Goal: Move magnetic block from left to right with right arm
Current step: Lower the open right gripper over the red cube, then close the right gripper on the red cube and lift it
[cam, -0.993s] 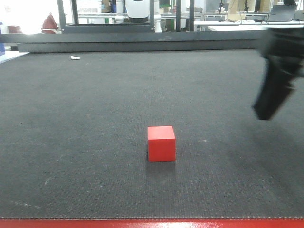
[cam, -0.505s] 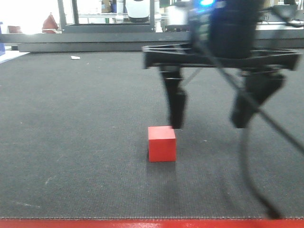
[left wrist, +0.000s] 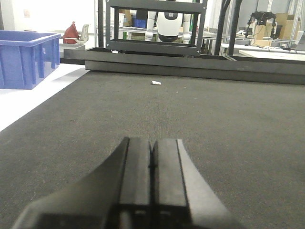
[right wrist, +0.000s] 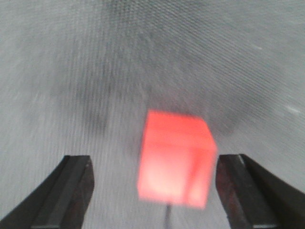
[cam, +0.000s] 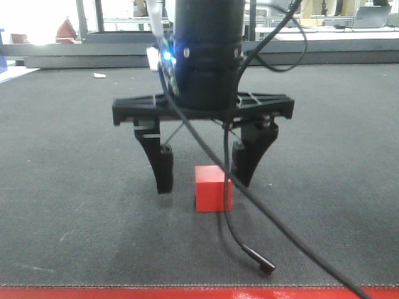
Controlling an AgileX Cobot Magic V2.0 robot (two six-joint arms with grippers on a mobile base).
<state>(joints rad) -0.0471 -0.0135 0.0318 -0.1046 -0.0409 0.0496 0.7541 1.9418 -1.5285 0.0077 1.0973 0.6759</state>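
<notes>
Nearest you, a red strip (cam: 124, 293) edges the dark woven mat (cam: 68, 205). In front of the claw, a thin black cable (cam: 232, 219) hangs across and ends in a plug resting on the mat.

Your right gripper (cam: 203, 184) points down with its jaws spread wide. One black finger stands on each side of the small bright-red cube (cam: 212, 188). The cube stands on the mat within the claw's span but off centre. It is just beside one finger, with a clear gap to the other. The right wrist view is blurred, so contact with the nearer finger cannot be confirmed.

Your left gripper (left wrist: 152, 148) points nearly level, well above the mat, its two black fingers pressed flat together.

Well beyond the right claw, a small white scrap (cam: 98, 76) lies on the mat. Behind it runs a black metal frame (cam: 187, 57). Ahead of the left claw and off to one side, a blue plastic crate (left wrist: 26, 57) stands past the mat's edge.
</notes>
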